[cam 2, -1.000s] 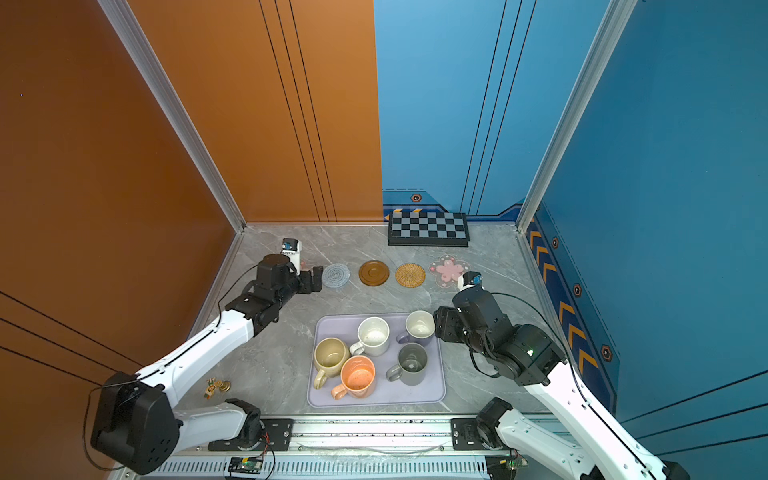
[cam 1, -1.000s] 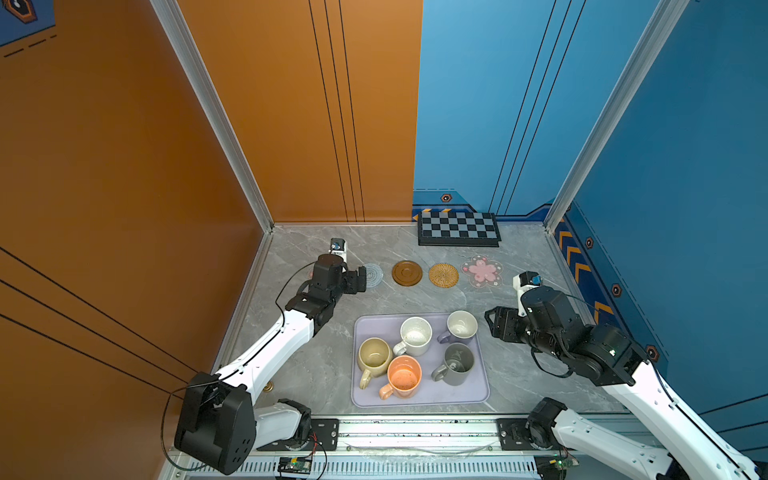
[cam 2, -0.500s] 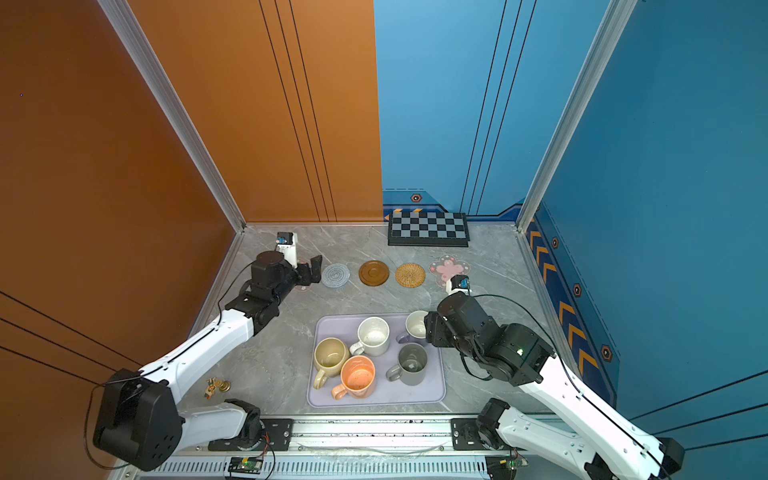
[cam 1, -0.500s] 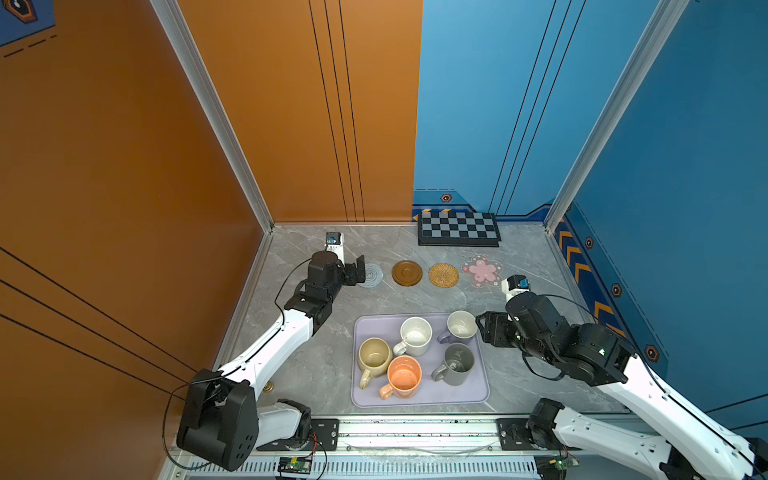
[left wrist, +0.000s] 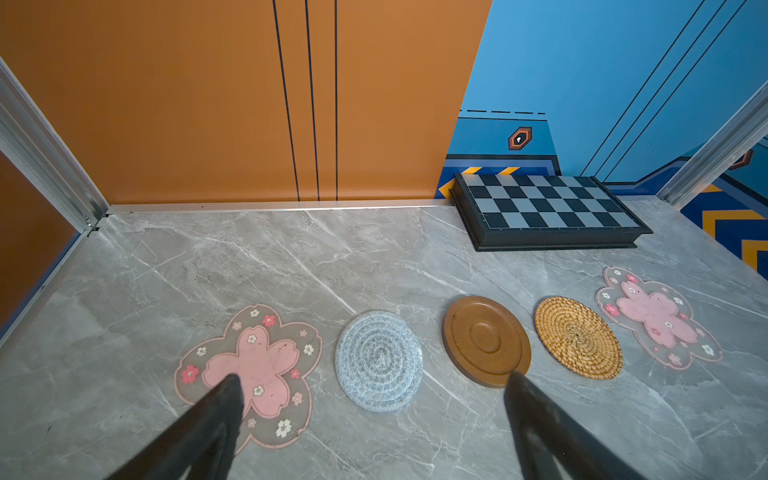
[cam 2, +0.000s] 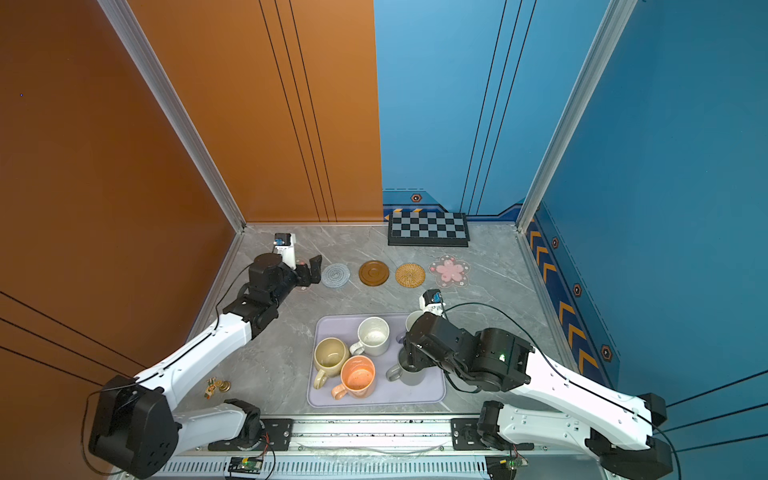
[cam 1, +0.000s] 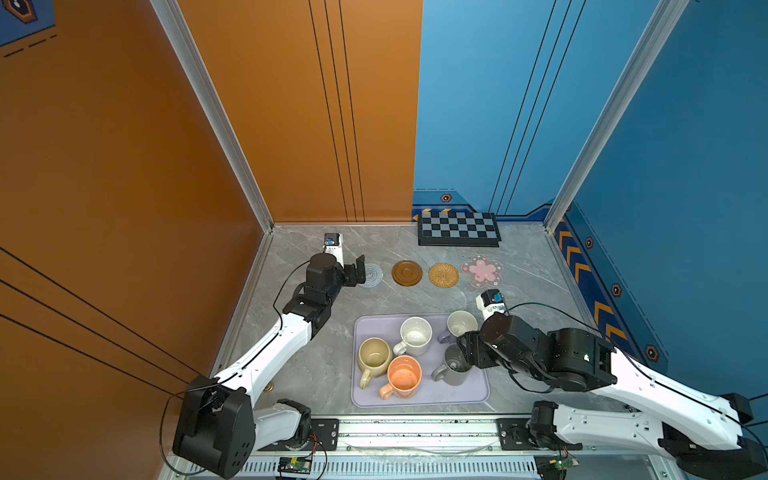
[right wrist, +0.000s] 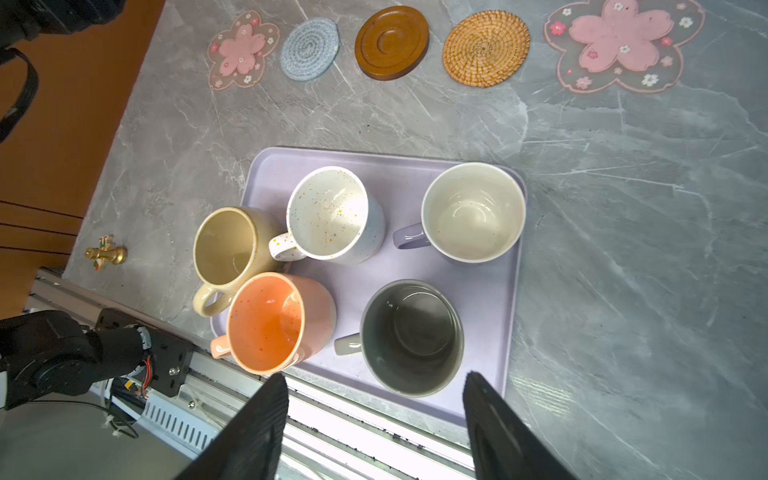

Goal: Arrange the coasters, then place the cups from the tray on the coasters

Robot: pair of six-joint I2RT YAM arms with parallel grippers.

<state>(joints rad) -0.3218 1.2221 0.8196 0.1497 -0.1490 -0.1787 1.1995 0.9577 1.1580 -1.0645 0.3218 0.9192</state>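
My left pincer [left wrist: 374, 380] hangs at the left end of the coaster row with its jaws spread wide and nothing in them. In the left wrist view one finger lies over the left flower mat [left wrist: 257, 361] and the other reaches the edge of the wood disc [cam 1: 407, 273], with the blue mat [left wrist: 378, 361] between them. I cannot tell whether either finger touches a mat.

The five coasters lie flat in one line across the table [cam 1: 328, 374], each just beside the next. From the left they are the left flower mat, blue mat, wood disc, rattan mat [cam 1: 443, 275] and right flower mat [cam 1: 482, 270]. No cup stands on any of them. The chessboard [cam 1: 457, 228] sits behind the right part of the row, against the back wall.

The tray [cam 1: 440, 395] lies nearer to me, at the middle of the table, and all five cups stand upright in it. The beige cup [cam 1: 374, 357], orange cup [cam 1: 404, 376] and white cup [cam 1: 415, 330] crowd together on its left half. The grey cup [cam 1: 455, 370] and lavender cup [cam 1: 461, 324] stand apart on its right half.

My right pincer [right wrist: 374, 380] hangs over the grey cup with its jaws apart and holds nothing. In both top views it hides part of that cup's rim. I cannot tell whether a finger touches the cup.
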